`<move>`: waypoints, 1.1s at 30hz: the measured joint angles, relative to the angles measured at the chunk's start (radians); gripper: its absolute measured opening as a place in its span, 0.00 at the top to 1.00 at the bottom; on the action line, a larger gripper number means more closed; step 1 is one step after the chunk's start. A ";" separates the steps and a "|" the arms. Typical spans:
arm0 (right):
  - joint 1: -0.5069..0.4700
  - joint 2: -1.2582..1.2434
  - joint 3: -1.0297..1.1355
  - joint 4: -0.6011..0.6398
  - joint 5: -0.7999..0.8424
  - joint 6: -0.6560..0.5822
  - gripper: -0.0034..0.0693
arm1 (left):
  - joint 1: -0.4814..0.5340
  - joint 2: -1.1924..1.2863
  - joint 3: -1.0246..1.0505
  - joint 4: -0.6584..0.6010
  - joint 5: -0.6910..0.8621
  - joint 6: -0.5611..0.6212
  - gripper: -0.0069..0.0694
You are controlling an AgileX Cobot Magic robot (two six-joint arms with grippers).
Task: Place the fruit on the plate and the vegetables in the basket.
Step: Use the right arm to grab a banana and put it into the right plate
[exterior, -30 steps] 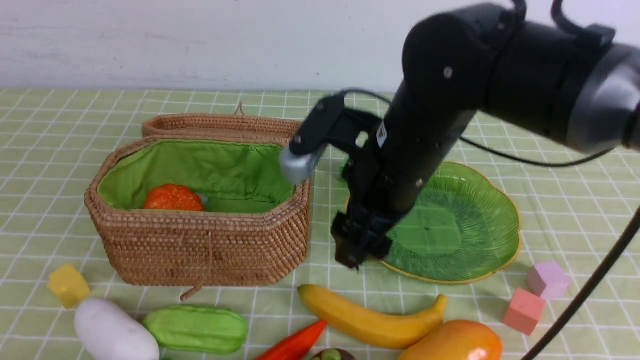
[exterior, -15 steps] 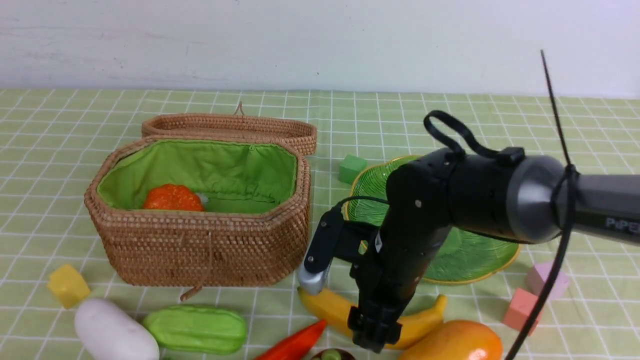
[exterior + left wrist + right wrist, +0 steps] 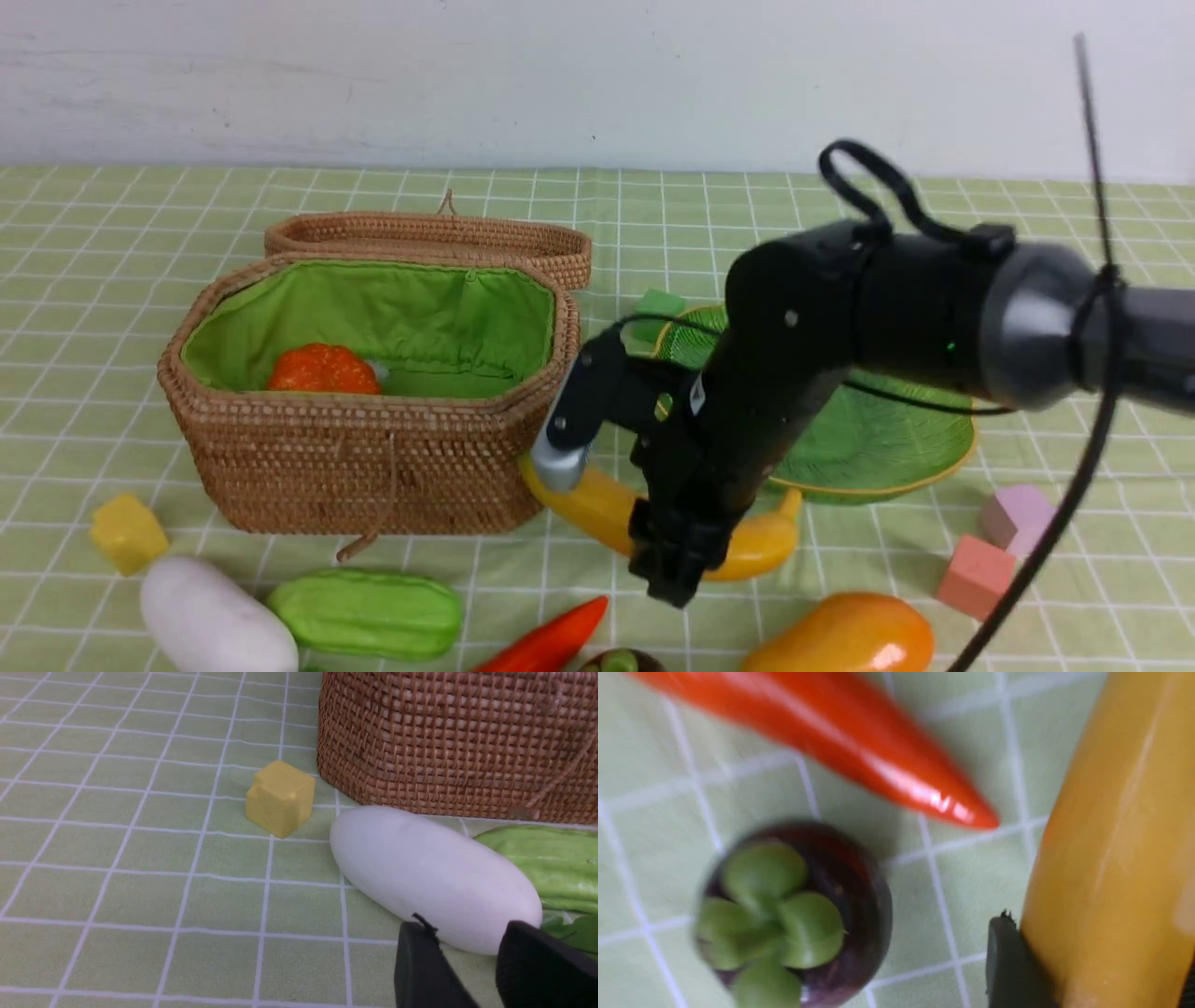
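Three fruits, four vegetables, four cubes, one basket and one plate share my tabletop (image 3: 112,280), which is covered in a pale green checked cloth.

My right claw (image 3: 674,571) is clamped across the middle of the banana (image 3: 761,546), which is long, smooth and yellow. It appears to hang just clear of the cloth. From that claw:
- **Five o'clock:** the mango (image 3: 840,635), plump and glossy.
- **Six:** the mangosteen (image 3: 616,664), round and dark purple with green sepals, cut off by the picture's edge.
- **Seven:** the red pepper (image 3: 551,644), shiny and tapered.
- **Two:** the plate (image 3: 896,439), ribbed green glass with a scalloped gold rim.
- **Ten:** the basket (image 3: 373,467), octagonal tan rattan lined with green cloth. Its lid (image 3: 429,238) lies back behind it, and one ribbed orange pumpkin (image 3: 322,369) sits inside.
- **Eight:** the smooth white radish (image 3: 215,625) and the ridged green gourd (image 3: 369,611), side by side before the basket's front wall.

The yellow cube (image 3: 126,532) sits just beside the radish. The green cube (image 3: 658,303) is at the plate's far rim. The pink cube (image 3: 976,579) and lilac cube (image 3: 1018,518) lie at three to four o'clock.

Open cloth runs at twelve o'clock to the white wall (image 3: 373,75).

My left claw (image 3: 467,933) has its fingers apart and holds nothing, close to the radish's end.
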 joint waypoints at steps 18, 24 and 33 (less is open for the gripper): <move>-0.374 -0.053 -0.120 0.325 -0.102 0.564 0.53 | 0.000 0.000 0.000 0.000 0.000 0.000 0.60; -0.417 0.134 -0.120 0.479 -0.173 0.633 0.53 | 0.000 0.000 0.000 0.000 0.000 0.000 0.60; -0.417 0.237 -0.120 0.570 -0.256 0.599 0.51 | 0.001 0.000 0.000 0.000 0.000 0.000 0.60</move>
